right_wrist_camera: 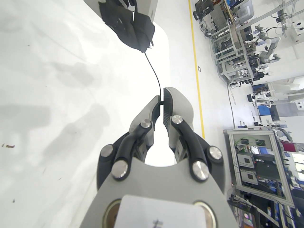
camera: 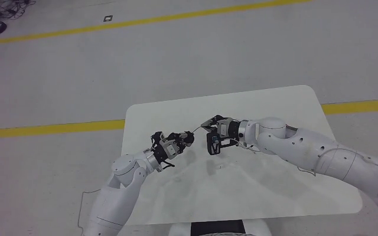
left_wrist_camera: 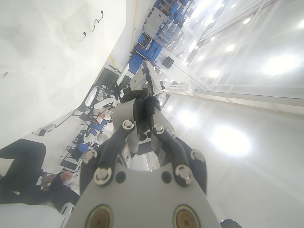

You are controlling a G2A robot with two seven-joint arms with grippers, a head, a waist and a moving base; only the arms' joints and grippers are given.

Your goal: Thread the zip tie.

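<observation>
The zip tie arcs above the middle of the table, one end pinched in the right jaws, the other in the left jaws; both grips look slight, so a sideways tug could likely slip it free

We see a white surface with rounded corners. Near its middle a clear plastic bag lies flat, with a few thin dark pieces showing within its outline. A tiny brown scrap also lies on the surface.
</observation>
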